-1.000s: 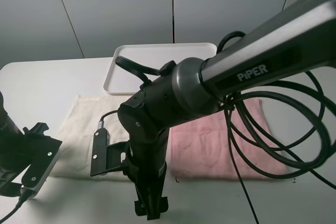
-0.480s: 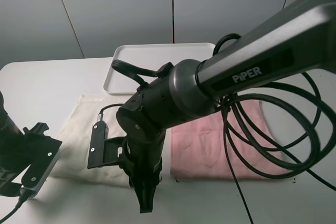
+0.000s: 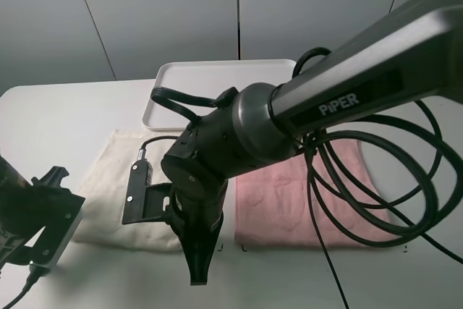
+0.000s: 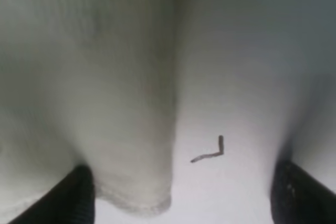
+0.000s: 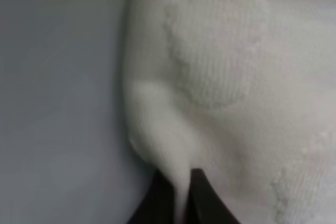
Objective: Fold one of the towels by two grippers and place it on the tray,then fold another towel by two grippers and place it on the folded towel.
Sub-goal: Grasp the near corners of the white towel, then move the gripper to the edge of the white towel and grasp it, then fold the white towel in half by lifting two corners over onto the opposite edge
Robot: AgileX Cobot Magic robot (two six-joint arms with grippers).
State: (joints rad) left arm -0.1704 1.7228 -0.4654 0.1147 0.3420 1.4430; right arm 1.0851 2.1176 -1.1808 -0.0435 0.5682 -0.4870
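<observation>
The cream towel [image 3: 116,179] lies flat on the white table [image 3: 65,106], on the left side, directly in front of the tray [image 3: 217,77]. Its edges run parallel to the table front. The right arm hides its right part, so the long axis cannot be determined. The pink towel [image 3: 289,193] lies flat just beside it on the right, edges aligned the same way, with a narrow strip of table between the two. The tray sits at the rear of the table with its long axis running left to right. The right gripper [image 3: 199,271] points straight down at the near right corner of the cream towel, and the wrist view shows its fingers clamped on a raised fold of cloth. The left gripper [image 4: 186,195] is low at the near left corner with its fingers spread, one on the cloth and one on bare table beside a black corner mark [image 4: 210,153]. Grey wall panels [image 3: 166,12] stand behind the table.
</observation>
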